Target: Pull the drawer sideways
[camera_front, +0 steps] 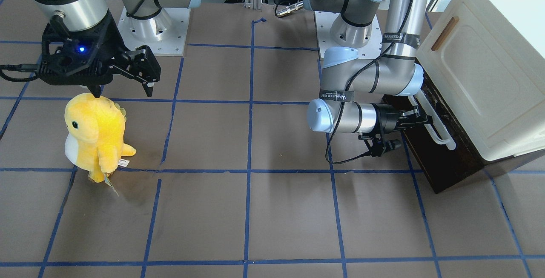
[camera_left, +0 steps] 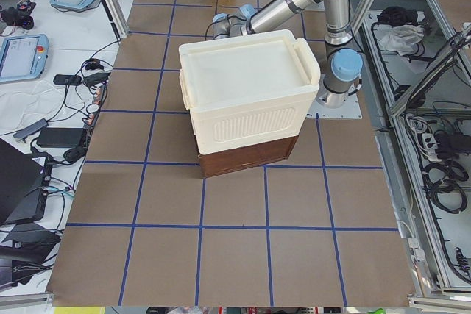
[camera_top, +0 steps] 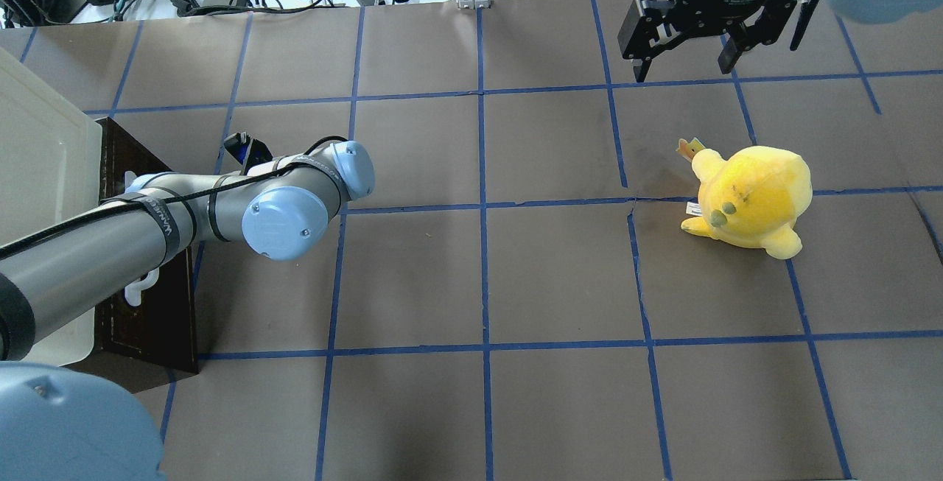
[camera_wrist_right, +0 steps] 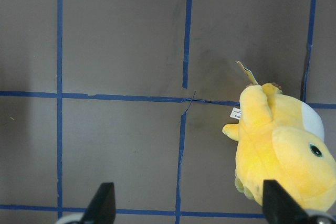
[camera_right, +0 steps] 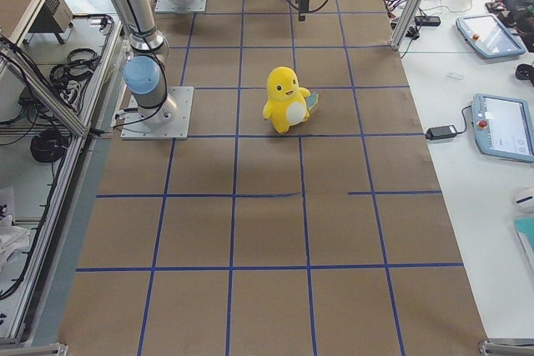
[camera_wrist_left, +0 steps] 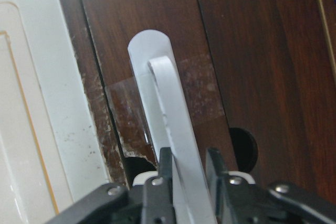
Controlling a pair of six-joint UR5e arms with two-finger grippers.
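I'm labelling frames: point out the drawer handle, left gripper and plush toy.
drawer handle [camera_wrist_left: 169,108]: left wrist-mounted view, middle of white bar.
left gripper [camera_wrist_left: 189,156]: left wrist-mounted view, between fingertips.
plush toy [camera_top: 751,197]: overhead exterior view, head top.

Reaches low with the left arm, forearm lying level and wrist turned sideways, left pincer nipped tight on the drawer handle. Holds the right arm upright on the right side, wrist pointing straight down, right pincer spread wide and clear above the surface, gripping nothing.

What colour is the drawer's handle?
White. The handle stands out against the dark brown drawer front, and the left wrist view shows it best.
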